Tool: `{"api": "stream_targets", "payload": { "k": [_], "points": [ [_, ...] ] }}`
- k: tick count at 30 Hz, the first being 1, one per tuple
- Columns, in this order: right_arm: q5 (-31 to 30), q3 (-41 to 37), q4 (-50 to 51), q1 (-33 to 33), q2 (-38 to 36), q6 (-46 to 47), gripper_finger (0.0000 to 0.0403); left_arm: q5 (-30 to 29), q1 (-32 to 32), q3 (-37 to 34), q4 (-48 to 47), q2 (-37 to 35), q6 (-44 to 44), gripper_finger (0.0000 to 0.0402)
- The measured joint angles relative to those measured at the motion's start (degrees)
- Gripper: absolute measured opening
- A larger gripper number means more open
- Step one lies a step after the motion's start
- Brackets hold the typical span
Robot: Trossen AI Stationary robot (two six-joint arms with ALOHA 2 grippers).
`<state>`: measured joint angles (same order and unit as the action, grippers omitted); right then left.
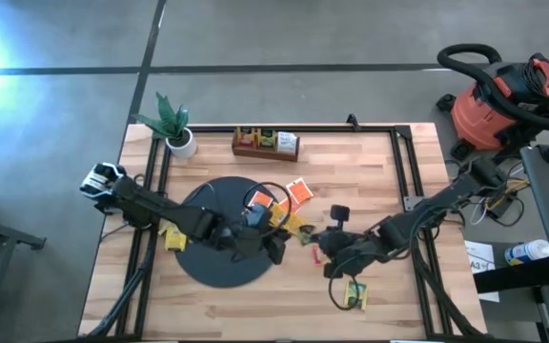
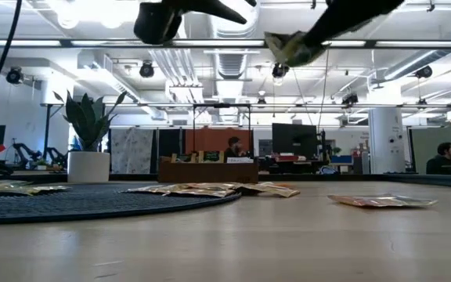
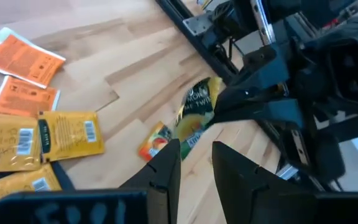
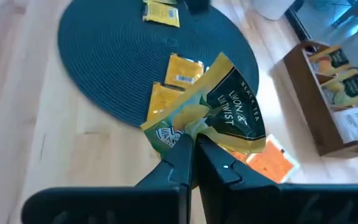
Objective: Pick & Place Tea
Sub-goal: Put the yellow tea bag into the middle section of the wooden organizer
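My right gripper point(image 4: 194, 155) is shut on a yellow-green and black tea packet point(image 4: 219, 112), held high above the table point(image 2: 290, 47) near the right rim of the black round mat point(image 1: 219, 259). My left gripper point(image 3: 197, 165) hovers open and empty just left of it point(image 1: 276, 250), pointing at that packet point(image 3: 197, 112). Other tea packets lie flat: yellow ones on the mat point(image 4: 182, 70), orange ones point(image 1: 298, 193) on the wood beyond it, and one point(image 1: 355, 295) near the front edge. My right gripper pinches the packet's crumpled edge point(image 4: 188, 132) between its two fingers, coming slanting down from the table's right side. The packet sticks out past the fingertips, creased and tilted, and is lifted clear of the mat and table.
A brown wooden compartment tray point(image 1: 265, 143) with packets stands at the far edge, with a potted plant point(image 1: 174, 129) to its left. A small orange packet point(image 3: 156, 140) lies on the wood below the grippers. A red vacuum point(image 1: 503, 95) stands off the table, to the right.
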<state>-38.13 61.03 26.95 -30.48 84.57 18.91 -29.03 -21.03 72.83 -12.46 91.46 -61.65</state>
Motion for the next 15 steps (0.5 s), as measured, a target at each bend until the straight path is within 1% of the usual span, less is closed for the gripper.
{"api": "stream_targets", "payload": {
  "k": [4, 15],
  "points": [
    [-4.7, 3.1, 1.7, 0.0, 1.5, -0.1, 0.0011, 0.9, 0.3, 0.0, 2.9, 0.4, -0.1, 0.0087],
    [-4.4, 5.9, 2.1, -0.2, 1.8, 0.6, 0.0011, -3.8, 0.4, 0.0, 3.5, 0.9, -0.3, 0.0087]
  ]
}}
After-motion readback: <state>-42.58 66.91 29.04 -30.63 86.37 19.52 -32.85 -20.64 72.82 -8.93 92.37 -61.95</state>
